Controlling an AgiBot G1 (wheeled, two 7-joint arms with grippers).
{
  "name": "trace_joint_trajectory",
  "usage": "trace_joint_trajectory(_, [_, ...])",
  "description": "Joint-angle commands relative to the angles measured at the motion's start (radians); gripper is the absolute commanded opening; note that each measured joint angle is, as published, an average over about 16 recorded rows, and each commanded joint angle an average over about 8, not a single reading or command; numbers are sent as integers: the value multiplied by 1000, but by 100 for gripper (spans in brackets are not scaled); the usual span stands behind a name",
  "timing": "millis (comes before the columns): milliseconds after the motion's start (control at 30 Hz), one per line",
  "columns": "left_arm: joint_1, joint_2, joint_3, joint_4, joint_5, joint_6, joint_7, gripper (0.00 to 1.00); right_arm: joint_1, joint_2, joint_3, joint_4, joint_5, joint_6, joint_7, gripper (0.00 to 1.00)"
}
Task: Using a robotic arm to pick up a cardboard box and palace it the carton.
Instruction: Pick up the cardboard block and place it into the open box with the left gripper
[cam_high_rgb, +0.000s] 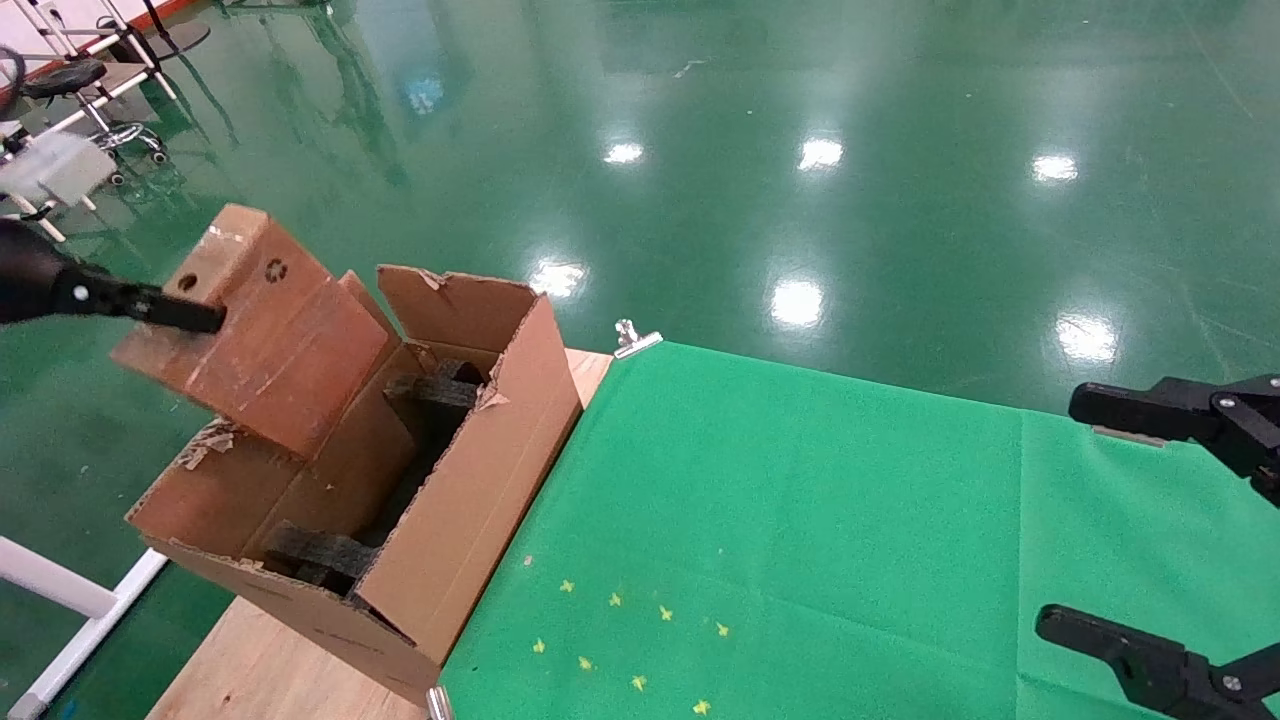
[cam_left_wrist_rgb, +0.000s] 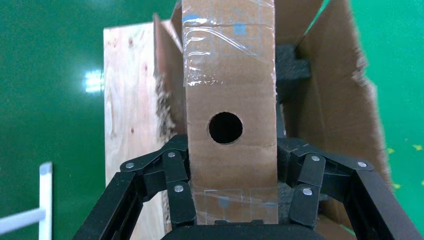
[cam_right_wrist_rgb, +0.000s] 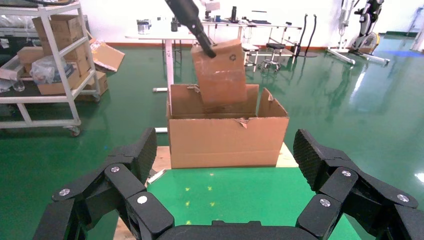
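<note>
Aloft at the left, the cardboard box (cam_high_rgb: 268, 330) hangs tilted above the carton's (cam_high_rgb: 470, 500) open top, its holed narrow face clamped between the left gripper's (cam_left_wrist_rgb: 230, 200) fingers (cam_left_wrist_rgb: 180, 200). Far right over the green desk (cam_high_rgb: 800, 520), the right gripper (cam_high_rgb: 1150, 520) idles, fingers spread wide, empty.

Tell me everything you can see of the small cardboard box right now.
The cardboard box is slim, brown, wrapped in glossy clear tape, with a round hole in its narrow face and a recycling mark. It hangs tilted above the carton, lower end inside the opening. The left hand clamps its narrow end.
</note>
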Motion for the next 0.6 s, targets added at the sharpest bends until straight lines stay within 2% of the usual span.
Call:
trace_joint_trajectory(33, [13,4,3,33,3,-14,19,0,0,0,0,0,0,0,0,100])
trace_joint_trajectory(400, [108,36,-4,139,-11,-111,61,0,0,0,0,0,0,0,0,100])
trace_joint_trajectory(600, [166,50,-11,168,-21,-222,60,0,0,0,0,0,0,0,0,100])
